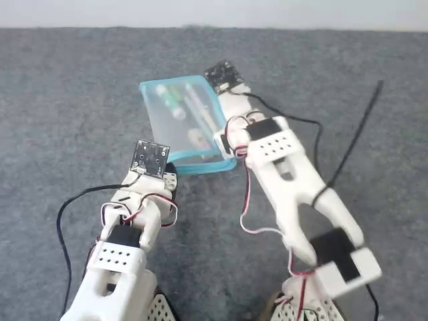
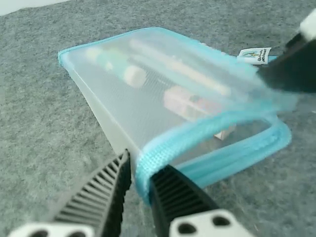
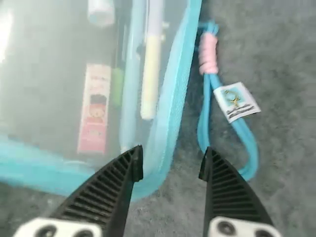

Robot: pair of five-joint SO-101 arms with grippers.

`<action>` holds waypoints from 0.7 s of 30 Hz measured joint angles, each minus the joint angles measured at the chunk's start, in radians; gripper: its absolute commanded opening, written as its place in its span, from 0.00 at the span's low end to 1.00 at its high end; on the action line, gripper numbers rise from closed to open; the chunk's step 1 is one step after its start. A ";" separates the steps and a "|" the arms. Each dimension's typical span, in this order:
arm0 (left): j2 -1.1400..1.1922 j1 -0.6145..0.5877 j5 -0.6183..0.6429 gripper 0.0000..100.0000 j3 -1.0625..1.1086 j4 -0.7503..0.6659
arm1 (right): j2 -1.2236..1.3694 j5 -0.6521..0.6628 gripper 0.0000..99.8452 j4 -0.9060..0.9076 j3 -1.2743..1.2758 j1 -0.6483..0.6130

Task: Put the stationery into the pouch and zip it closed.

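A clear pouch [image 1: 179, 120] with light-blue trim lies mid-table. Inside it are a pale pen [image 3: 151, 59], a pink-and-red eraser [image 3: 94, 106] and a green-and-white stick [image 2: 116, 64]. My left gripper [image 2: 143, 165] is shut on the blue zip edge at the pouch's near corner [image 1: 168, 175], where the mouth gapes. My right gripper [image 3: 172, 153] stands open over the pouch's right edge [image 1: 227, 144], the trim between its fingers and a blue cord loop [image 3: 222, 128] mostly to the right of them. The cord carries a pink piece [image 3: 208, 49] and a white tag [image 3: 236, 102].
The table is covered in grey carpet-like cloth [image 1: 80, 100]. A black cable [image 1: 358, 134] runs across it on the right, and another loops at the left [image 1: 63, 221]. The right arm's dark finger [image 2: 291, 64] shows beyond the pouch in the left wrist view.
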 measured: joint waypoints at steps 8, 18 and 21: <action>0.000 0.000 0.000 0.01 0.000 0.000 | 0.117 -0.002 0.18 -0.034 0.000 0.000; 0.000 -0.005 0.000 0.01 0.000 0.000 | 0.129 -0.006 0.18 -0.035 -0.002 -0.018; 0.000 -0.025 0.000 0.01 -0.008 0.043 | 0.129 -0.006 0.18 -0.035 -0.002 -0.020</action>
